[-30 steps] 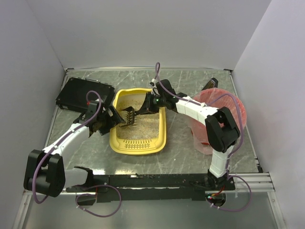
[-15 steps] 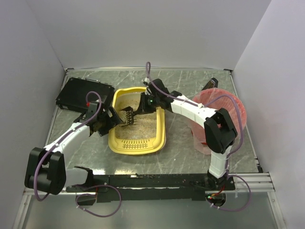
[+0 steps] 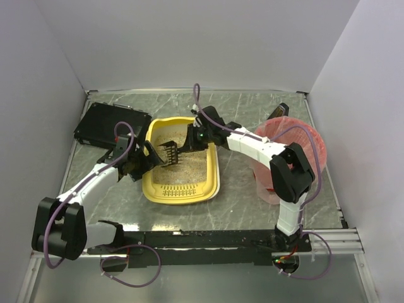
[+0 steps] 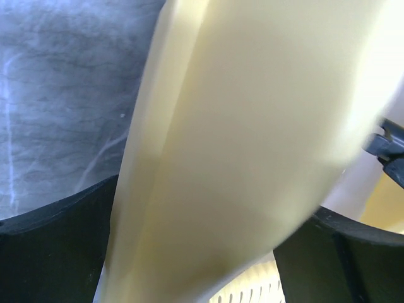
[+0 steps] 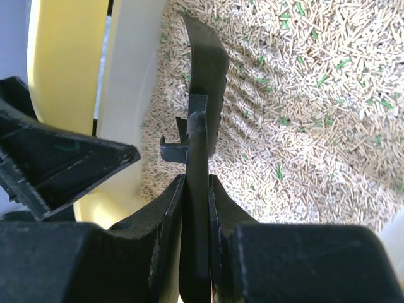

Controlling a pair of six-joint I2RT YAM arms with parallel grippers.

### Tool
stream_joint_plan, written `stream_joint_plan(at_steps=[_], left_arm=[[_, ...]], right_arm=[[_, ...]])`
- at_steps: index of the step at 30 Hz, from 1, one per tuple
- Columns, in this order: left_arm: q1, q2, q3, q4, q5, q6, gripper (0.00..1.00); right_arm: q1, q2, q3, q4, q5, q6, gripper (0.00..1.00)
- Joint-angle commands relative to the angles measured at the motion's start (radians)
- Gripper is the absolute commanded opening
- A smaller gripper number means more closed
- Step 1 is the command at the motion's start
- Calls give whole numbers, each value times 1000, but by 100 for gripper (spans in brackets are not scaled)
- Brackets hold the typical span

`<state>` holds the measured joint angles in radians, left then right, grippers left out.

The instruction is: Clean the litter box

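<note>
So the grey marbled table point(image 3: 240, 189) had the yellow litter box point(image 3: 180, 191) sitting about mid-table, slotted rim toward the arms, with beige pellet litter point(image 5: 303, 95) inside, a few green bits mixed in. The pink-red bin point(image 3: 319, 151) stood off to its right, behind the right arm, and a flat black box point(image 3: 110, 126) lay at the far left, just beside the tray's corner. The left gripper point(image 3: 144, 161) was spread wide with the tray's left wall point(image 4: 240, 139) running between its fingers point(image 4: 57, 252); couldn't tell if they actually pressed on it. The right gripper point(image 3: 189, 144) reached in over the litter, pinched tight on the handle of a black slotted scoop point(image 3: 167, 153), which was edge-on in the wrist view point(image 5: 203, 113) near the left wall.
</note>
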<state>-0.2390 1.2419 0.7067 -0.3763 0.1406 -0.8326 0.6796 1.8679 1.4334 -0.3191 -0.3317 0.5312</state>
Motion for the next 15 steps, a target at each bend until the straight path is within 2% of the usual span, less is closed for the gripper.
stream_joint_plan(at_steps=[1,6,11,15], left_arm=[[-13,-21,7,45,50,13,97],[-42,7,34,21,-10,12,97],[-42,33,31,-4,-47,-2,97],[-42,18,36,-12,-43,-5,97]], right_arm=[[-22,0,-48,31,-99,-11,0],[-25,-29,-62,70,-135,6,0],[-69,-68,-99,117,-199,107,0],[-87,-114,-117,87,-159,121,0]])
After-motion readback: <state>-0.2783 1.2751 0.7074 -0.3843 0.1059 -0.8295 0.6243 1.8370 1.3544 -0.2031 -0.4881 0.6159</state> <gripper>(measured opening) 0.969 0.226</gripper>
